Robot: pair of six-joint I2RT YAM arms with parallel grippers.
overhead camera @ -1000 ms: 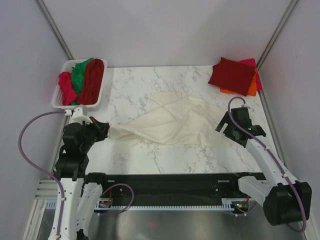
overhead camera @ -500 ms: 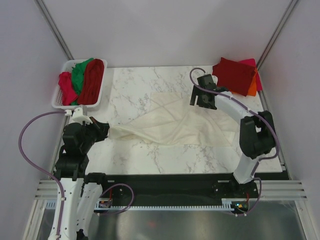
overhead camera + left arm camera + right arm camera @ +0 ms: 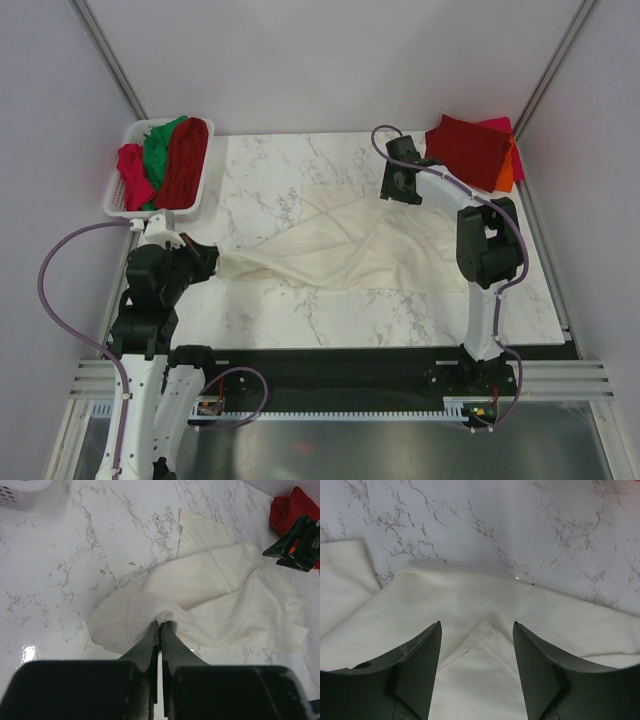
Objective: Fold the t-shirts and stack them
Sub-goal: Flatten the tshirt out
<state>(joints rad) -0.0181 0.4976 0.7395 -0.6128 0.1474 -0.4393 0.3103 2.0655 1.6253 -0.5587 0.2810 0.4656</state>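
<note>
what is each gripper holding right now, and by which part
The left gripper pinches the large cream-white cloth t-shirt by a bunched fold at its left end. The right gripper, jaws apart over the shirt, holds nothing.

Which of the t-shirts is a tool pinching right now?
The cream-white t-shirt mid-table: the left tool is shut on its bunched end. The coloured ones lie untouched in stack and basket.

A robot test cell in a lab: plain pale wall panels (image 3: 330, 60) joined by bare metal struts (image 3: 110, 62) box in a marble-patterned tabletop (image 3: 270, 180). A left arm (image 3: 150, 290) and a right arm (image 3: 487, 250), both white and black, are bolted to a black rail (image 3: 330, 365) at its near edge, purple cables (image 3: 42, 275) looping free. A white slotted basket (image 3: 112, 197) and a stack of folded t-shirts (image 3: 465, 150) sit at the far corners
</note>
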